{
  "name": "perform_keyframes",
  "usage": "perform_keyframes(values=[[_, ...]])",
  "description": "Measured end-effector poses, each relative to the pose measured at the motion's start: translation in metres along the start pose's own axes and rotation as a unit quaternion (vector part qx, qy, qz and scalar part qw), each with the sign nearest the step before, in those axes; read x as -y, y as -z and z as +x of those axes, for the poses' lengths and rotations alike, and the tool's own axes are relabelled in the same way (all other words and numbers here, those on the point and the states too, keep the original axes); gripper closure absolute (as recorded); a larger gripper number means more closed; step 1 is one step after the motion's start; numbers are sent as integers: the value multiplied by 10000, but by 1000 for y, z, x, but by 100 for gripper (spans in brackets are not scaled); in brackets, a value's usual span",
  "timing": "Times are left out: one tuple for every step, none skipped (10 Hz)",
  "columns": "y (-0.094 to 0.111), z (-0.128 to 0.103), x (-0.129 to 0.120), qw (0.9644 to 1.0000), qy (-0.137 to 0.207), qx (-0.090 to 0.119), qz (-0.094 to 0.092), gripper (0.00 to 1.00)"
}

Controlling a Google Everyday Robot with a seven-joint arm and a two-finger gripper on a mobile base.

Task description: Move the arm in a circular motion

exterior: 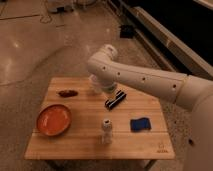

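The arm is large, glossy white and tubular. It reaches in from the right edge over the wooden table, with its bulbous joint above the table's back middle. The gripper hangs down below that joint, over the back of the table, mostly hidden by the arm. It is just left of a black-and-white object and right of a small brown item.
On the table are an orange plate at the front left, a small white bottle at the front middle and a blue object at the front right. Shiny floor surrounds the table. A dark ledge runs along the back right.
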Motion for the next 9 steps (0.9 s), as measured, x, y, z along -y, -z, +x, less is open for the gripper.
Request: perform_keyframes(values=[[-2,6,-6,10000,31,-6,-35,59],[-4,12,-12,9999,-113,3,-22,59],[-5,21,-22,9997,-256,-4,-41,59],[-1,18,-26,9998,-189,5,-27,59],[4,14,-28,10000,-19,33,1,59],[6,9,-26,9999,87,58,25,59],[5,9,-27,10000,3,68,22,59],[-1,15,-33,10000,-60,23,34,59],[-4,28,-39,9998,-197,3,69,59]])
